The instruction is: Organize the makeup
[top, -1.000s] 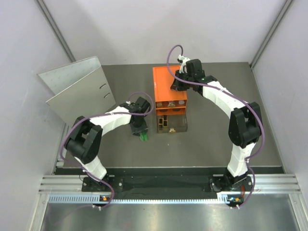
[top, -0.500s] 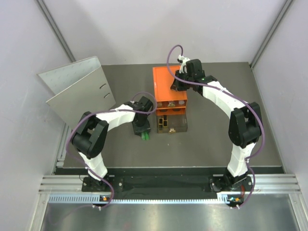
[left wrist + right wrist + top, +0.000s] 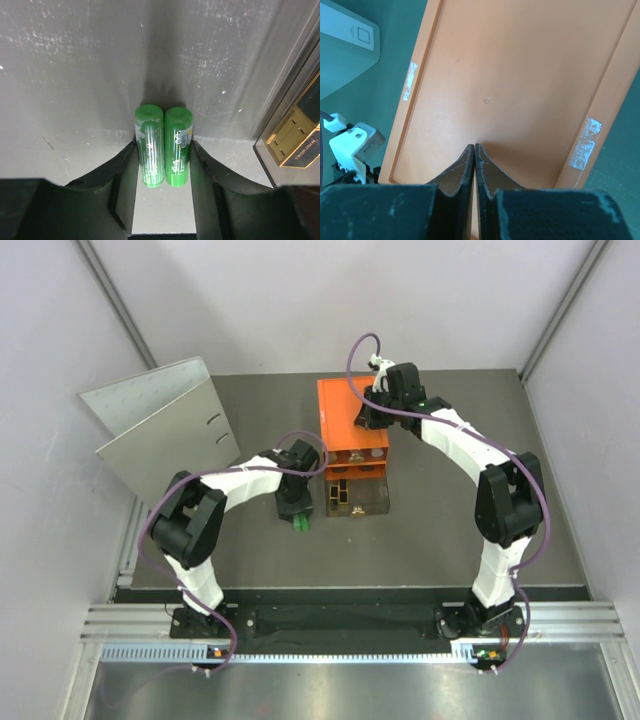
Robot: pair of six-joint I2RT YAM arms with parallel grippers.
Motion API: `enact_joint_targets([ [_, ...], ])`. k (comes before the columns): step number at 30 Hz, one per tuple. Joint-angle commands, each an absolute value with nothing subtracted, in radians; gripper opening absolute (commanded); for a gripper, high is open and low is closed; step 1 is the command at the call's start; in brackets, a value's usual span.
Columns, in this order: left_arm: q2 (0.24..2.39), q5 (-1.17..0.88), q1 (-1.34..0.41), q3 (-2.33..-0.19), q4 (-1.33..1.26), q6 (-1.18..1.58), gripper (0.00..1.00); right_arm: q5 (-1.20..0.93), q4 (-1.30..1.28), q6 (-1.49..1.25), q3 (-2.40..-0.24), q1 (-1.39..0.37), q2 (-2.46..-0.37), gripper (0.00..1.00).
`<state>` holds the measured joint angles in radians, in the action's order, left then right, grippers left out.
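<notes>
Two green tubes (image 3: 163, 145) sit side by side, clamped between my left gripper's (image 3: 163, 150) fingers (image 3: 125, 160), which touch both outer sides. In the top view the left gripper (image 3: 297, 515) holds the green tubes (image 3: 300, 527) just left of the open clear drawer (image 3: 372, 502). Two black-gold flat cases (image 3: 339, 496) lie in that drawer; one also shows in the left wrist view (image 3: 295, 145). My right gripper (image 3: 475, 146) is shut and empty, tips down on the top of the orange box (image 3: 520, 75). The other makeup is out of view.
The orange box with clear drawers (image 3: 352, 415) stands at the table's back middle, with my right gripper (image 3: 368, 418) on top of it. A grey box stands open at the back left. White walls close in on the left, back and right.
My left arm has shifted a little to the right with the green tubes, closer to the open drawer. The right arm has not moved.
</notes>
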<state>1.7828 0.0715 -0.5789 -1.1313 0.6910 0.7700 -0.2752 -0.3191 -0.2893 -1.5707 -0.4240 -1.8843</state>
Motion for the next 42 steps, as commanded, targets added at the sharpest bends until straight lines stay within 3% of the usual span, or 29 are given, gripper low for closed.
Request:
enact_joint_targets([
  [1,1.767,0.155,-0.577,-1.181,0.738,0.723,0.19,-0.27,-0.445,-0.265,-1.562,-0.414,-1.921,0.03],
  [7,1.703,0.178,-0.577,-1.285,0.821,0.666,0.13,-0.268,-0.448,-0.264,-1.571,-0.414,-1.927,0.03],
  [17,1.667,0.178,-0.577,-1.352,0.867,0.634,0.15,-0.268,-0.456,-0.262,-1.58,-0.414,-1.933,0.03],
  [21,1.698,0.166,-0.577,-1.332,0.858,0.629,0.23,-0.268,-0.46,-0.262,-1.578,-0.414,-1.933,0.04],
  [23,1.707,0.149,-0.578,-1.309,0.832,0.627,0.39,-0.267,-0.457,-0.262,-1.572,-0.414,-1.928,0.03],
  [26,1.715,0.126,-0.578,-1.283,0.798,0.629,0.48,-0.264,-0.459,-0.261,-1.568,-0.414,-1.922,0.03],
  [42,1.776,0.031,-0.584,-1.2,0.692,0.641,0.42,-0.262,-0.457,-0.261,-1.554,-0.414,-1.911,0.03],
])
